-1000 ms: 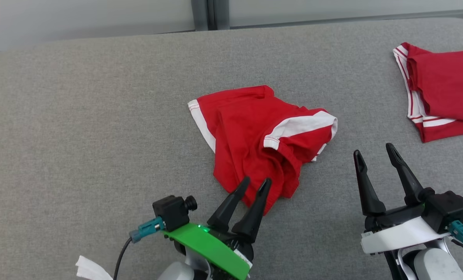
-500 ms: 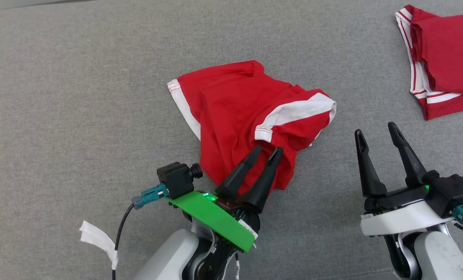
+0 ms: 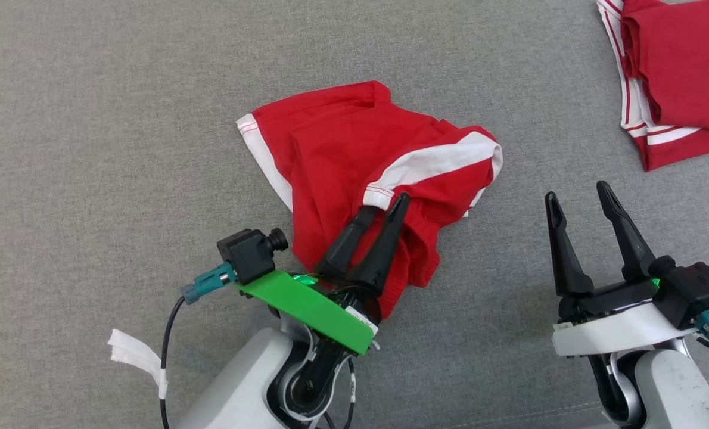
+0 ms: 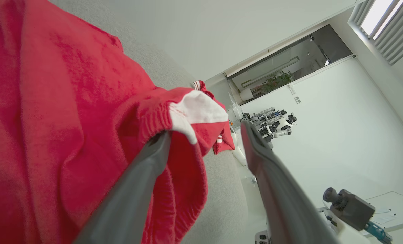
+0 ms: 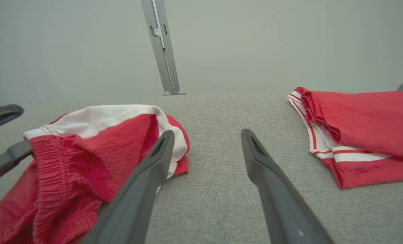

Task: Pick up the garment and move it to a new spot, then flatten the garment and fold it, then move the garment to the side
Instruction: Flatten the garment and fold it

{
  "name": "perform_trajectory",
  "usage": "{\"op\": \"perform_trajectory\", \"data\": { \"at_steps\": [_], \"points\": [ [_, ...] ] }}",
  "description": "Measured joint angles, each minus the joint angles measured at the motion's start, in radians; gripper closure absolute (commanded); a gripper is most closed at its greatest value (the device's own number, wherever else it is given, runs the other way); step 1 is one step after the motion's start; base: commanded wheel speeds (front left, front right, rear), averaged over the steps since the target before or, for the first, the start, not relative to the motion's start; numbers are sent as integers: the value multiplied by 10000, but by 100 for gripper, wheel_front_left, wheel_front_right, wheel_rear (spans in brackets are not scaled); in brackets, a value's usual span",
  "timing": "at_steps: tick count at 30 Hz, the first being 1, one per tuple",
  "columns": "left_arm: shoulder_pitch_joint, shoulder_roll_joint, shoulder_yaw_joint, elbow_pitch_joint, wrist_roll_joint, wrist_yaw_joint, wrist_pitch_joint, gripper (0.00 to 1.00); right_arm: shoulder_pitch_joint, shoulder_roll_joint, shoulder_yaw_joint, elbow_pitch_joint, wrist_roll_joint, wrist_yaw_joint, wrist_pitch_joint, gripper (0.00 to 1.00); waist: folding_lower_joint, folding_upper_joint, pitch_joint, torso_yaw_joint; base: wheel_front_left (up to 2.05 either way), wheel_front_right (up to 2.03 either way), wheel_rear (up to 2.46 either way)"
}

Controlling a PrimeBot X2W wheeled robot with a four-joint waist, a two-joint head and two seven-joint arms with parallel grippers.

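Left gripper point(image 3: 387, 204), jaws parted and grasping nothing yet, has advanced from the near edge onto the crumpled red shorts with white bands point(image 3: 342, 155), mid grey fabric-covered table point(image 3: 122, 119); pick-up looks imminent; right gripper point(image 3: 576, 192) waits released alongside

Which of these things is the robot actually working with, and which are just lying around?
In the job:
- crumpled red garment, mid-surface
- left gripper, open, fingers at its elastic edge
- right gripper, open, over bare surface

Just lying about:
- folded red garment, far right
- grey padded surface under everything
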Motion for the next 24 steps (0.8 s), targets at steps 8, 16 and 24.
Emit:
{"op": "perform_trajectory", "data": {
  "at_steps": [8, 16, 24],
  "points": [
    [-164, 35, 184, 418, -238, 17, -10, 100, -41, 52, 128, 27, 23, 0, 0, 0, 0, 0, -23, -49, 0, 0, 0],
    [-976, 190, 527, 807, 203, 224, -217, 100, -421, 224, 119, 54, 136, 0, 0, 0, 1, 0, 280, -267, 0, 0, 0],
    [-2220, 740, -50, -86, 1233, 58, 29, 100, -285, 349, 104, 121, 236, 0, 0, 0, 0, 0, -46, -565, 0, 0, 0]
  ]
}}
